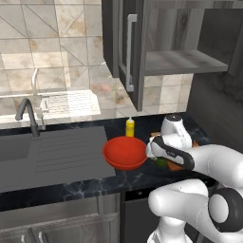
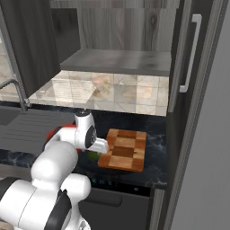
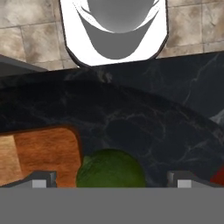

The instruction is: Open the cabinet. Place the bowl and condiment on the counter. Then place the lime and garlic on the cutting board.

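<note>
The cabinet stands open with a bare shelf. On the black counter sit the red bowl and, behind it, the yellow condiment. The lime lies on the counter beside the edge of the checkered cutting board. My gripper is open and low over the lime, one fingertip on each side, not closed on it. The lime peeks out under my hand in the right base view. The garlic is out of view.
A grey sink and drainboard with a dark faucet lie to the left of the bowl. The cabinet's right door hangs open above the board. A tall grey panel stands at the right.
</note>
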